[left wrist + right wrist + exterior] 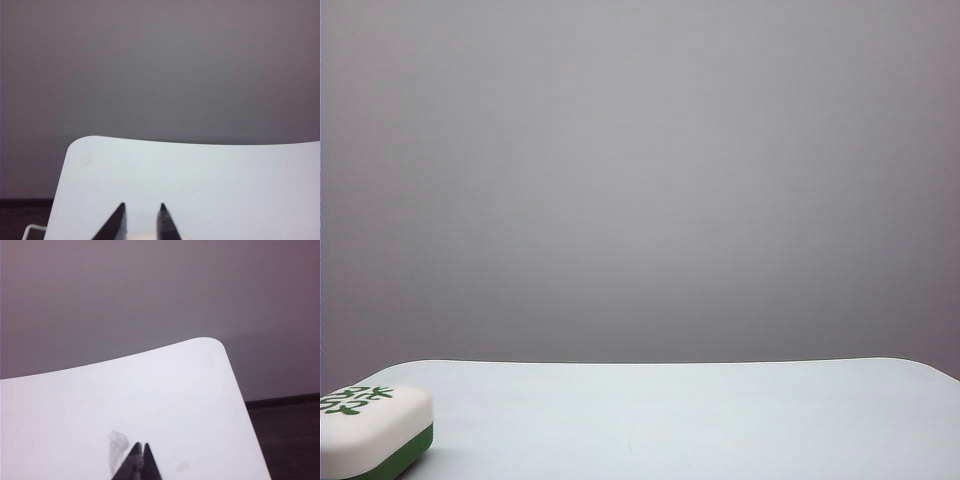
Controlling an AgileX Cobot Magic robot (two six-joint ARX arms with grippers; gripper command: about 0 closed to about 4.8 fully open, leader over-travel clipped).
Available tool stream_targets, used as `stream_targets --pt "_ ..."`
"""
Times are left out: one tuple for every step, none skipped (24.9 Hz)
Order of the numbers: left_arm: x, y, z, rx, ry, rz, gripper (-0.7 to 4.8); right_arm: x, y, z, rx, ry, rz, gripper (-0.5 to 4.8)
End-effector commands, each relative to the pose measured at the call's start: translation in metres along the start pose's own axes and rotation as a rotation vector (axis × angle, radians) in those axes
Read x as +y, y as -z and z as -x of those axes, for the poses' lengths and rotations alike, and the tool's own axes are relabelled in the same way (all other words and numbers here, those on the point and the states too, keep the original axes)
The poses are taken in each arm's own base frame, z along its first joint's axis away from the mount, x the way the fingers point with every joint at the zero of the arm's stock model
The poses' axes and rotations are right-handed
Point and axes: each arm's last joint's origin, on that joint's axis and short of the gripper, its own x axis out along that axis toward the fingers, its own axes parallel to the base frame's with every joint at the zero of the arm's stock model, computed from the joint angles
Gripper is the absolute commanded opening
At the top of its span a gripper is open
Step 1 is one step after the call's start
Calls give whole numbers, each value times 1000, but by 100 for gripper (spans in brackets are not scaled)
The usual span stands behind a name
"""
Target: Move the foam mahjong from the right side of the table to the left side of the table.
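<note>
The foam mahjong (372,428) sits at the table's (700,420) near left corner, so the move looks done. The left gripper (142,220) hangs low over the left edge, fingers spread, holding nothing. The right gripper (139,461) hangs over the near right part of the table, fingers pressed together. The green characters aren't readable from here.

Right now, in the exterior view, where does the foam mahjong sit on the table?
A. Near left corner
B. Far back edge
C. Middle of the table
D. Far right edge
A: the foam mahjong lies at the near left corner of the table, no tool touching it.
</note>
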Motion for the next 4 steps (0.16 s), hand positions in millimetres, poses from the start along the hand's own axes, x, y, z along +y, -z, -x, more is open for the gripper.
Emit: stream_targets --pt "0 -1 0 -6 5 -1 80 0 1 -1 -4 4 0 -4" --pt "0 -1 0 -6 5 -1 80 0 1 -1 -5 4 -1 -5" --pt "0 -1 0 -6 6 -1 80 0 1 -1 -4 4 -1 -4" --pt "0 -1 0 -6 5 -1 80 0 1 -1 -4 4 0 -5"
